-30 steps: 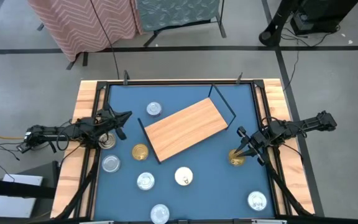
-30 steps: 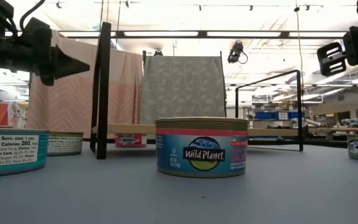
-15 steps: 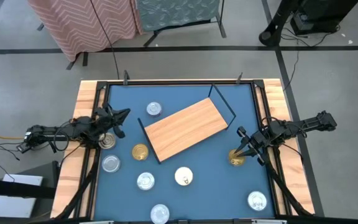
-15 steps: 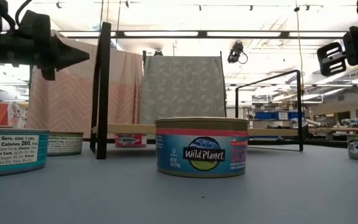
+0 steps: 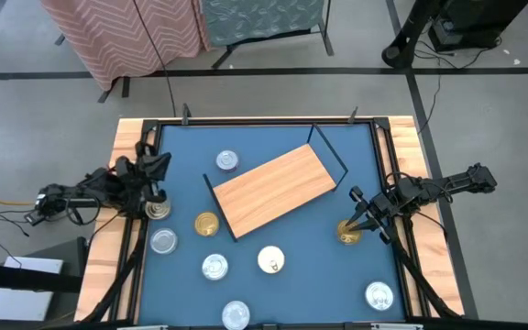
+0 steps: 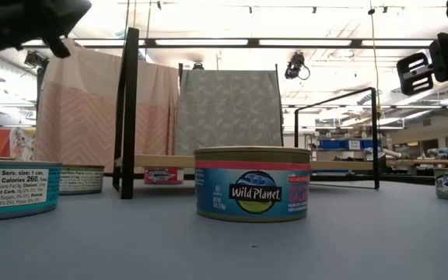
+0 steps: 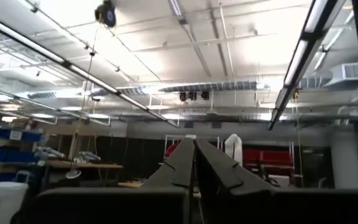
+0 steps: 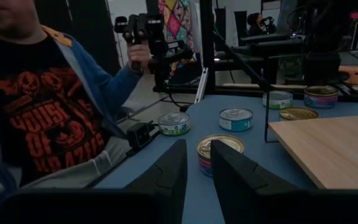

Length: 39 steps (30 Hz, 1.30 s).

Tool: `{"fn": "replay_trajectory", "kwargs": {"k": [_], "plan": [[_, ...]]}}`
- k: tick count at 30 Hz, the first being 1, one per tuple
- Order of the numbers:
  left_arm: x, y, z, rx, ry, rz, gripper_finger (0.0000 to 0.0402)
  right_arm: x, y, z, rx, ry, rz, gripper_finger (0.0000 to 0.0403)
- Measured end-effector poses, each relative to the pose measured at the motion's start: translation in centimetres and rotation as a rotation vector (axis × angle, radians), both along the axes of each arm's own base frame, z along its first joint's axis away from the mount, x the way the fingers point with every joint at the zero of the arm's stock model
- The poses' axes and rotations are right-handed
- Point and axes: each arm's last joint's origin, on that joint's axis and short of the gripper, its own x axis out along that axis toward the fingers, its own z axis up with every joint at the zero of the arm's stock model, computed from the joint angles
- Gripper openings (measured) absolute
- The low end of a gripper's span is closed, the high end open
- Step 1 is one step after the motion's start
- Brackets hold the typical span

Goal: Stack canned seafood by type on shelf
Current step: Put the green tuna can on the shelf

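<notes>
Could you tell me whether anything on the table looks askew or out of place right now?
Yes: the shelf sits skewed, turned at an angle to the table's edges rather than square with them. Its board is bare, and the cans, such as the gold-lidded can, lie scattered singly on the blue surface. Nothing looks spilled or damaged.

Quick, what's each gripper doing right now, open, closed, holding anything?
Left gripper: shut, holding nothing, raised at the table's left edge.
Right gripper: slightly open, holding nothing, over the table's right side near a gold-lidded can.
</notes>
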Motion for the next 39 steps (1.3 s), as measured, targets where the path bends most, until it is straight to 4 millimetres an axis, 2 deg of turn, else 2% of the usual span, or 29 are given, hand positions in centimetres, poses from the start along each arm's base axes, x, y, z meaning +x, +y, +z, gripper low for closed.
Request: {"fn": "replay_trajectory", "kwargs": {"k": [6, 16, 23, 27, 32, 39], "plan": [[1.8, 0.0, 2.3, 0.033, 0.146, 0.025, 0.0021, 0.0, 0.0, 0.1, 0.002, -0.007, -0.004, 0.0085], [8.3, 0.2, 7.7, 0.141, 0.483, 0.139, 0.0021, 0.0, -0.1, 0.2, 0.005, -0.023, -0.027, 0.0085], [11.5, 0.3, 8.6, 0.176, 0.802, 0.189, 0.0021, 0.0, -0.1, 1.1, 0.045, -0.102, -0.024, 0.0085], [11.6, 0.4, 9.4, 0.134, 0.941, 0.181, 0.0021, -0.1, -0.1, 1.6, 0.102, -0.128, -0.01, 0.0085], [10.0, 0.4, 11.4, 0.048, 1.091, 0.175, 0.0021, -0.2, -0.1, 2.1, 0.193, -0.133, -0.003, 0.0085], [8.4, 0.6, 15.3, 0.063, 1.093, 0.265, 0.0021, -0.3, -0.1, 2.4, 0.208, -0.164, 0.004, 0.0085]]}}
